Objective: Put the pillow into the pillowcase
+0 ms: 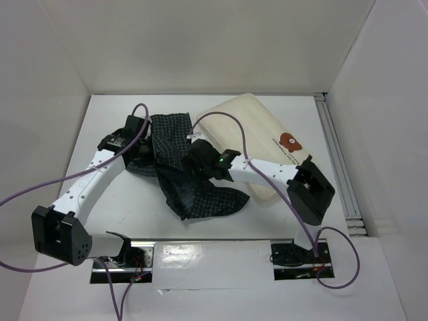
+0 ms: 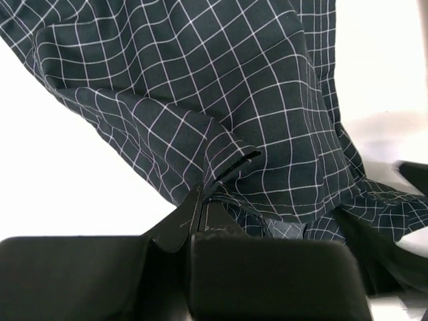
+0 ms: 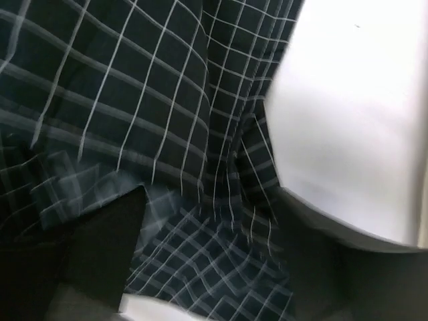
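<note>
**Pillowcase bunched mid-table, pillow not in yet**

Pillowcase [image 1: 200, 197] is a crumpled heap in the middle of the table [image 1: 114, 114], running from the far-middle down toward the near edge. No clear mouth is showing from above. The pillow [image 1: 267, 124] sits bare toward the far right corner, bear print up, with its left edge touching the checked fabric, so I'd say nothing has gone in so far.

The left gripper [image 2: 200, 200] has its fingers together, pinching a folded hem at the heap's left side. My guess is it's anchoring one lip so the opening can be spread. The right gripper [image 1: 192, 157] is down on the fabric around the middle of the case. From the wrist view its fingers look apart, with cloth lying between them but not nipped.

What's in the way: loose folds piled over where the opening should be, and the right arm's purple cable [image 1: 239, 130] drooping across the pillow. There's a metal rail [image 1: 338, 160] along the right edge, just beside the pillow.
</note>
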Controlling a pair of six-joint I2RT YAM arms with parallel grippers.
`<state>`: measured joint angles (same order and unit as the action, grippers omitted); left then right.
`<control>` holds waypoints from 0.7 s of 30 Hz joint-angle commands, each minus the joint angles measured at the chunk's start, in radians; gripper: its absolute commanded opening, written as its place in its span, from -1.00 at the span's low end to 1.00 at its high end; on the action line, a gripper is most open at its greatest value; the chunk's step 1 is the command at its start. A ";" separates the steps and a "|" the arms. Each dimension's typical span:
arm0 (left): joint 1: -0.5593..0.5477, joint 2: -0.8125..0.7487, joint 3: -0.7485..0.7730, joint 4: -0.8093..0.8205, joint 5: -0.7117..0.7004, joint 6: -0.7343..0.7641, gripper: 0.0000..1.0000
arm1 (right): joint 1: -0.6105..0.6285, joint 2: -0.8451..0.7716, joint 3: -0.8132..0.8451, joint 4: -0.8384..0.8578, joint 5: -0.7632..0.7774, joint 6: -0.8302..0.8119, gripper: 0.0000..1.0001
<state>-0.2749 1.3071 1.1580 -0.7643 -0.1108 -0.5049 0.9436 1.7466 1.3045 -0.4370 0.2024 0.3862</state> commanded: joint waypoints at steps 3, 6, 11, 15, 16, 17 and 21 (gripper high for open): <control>-0.001 -0.040 -0.006 -0.013 -0.018 -0.017 -1.00 | -0.034 0.143 0.073 0.087 -0.012 -0.041 0.01; -0.001 -0.052 0.005 -0.047 -0.052 -0.027 -1.00 | -0.077 0.168 0.160 0.006 0.098 -0.017 -1.00; -0.001 -0.147 0.014 -0.101 0.025 -0.038 -1.00 | -0.123 -0.004 0.168 0.044 0.197 -0.032 -1.00; -0.023 -0.157 -0.050 -0.101 0.082 -0.038 -1.00 | -0.167 0.049 0.208 0.032 0.129 -0.044 -1.00; -0.023 -0.157 -0.063 -0.092 0.082 -0.038 -1.00 | -0.167 0.072 0.226 -0.011 0.129 -0.058 -1.00; -0.032 -0.141 -0.063 -0.092 0.082 -0.015 -0.89 | -0.157 0.100 0.240 -0.026 0.129 -0.058 -1.00; -0.075 -0.118 -0.009 -0.092 0.014 0.011 0.20 | -0.144 0.073 0.178 -0.003 0.075 -0.067 -1.00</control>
<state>-0.3214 1.1847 1.1191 -0.8242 -0.0441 -0.5266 0.8047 1.8164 1.5158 -0.4046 0.2771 0.3428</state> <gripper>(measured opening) 0.555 0.009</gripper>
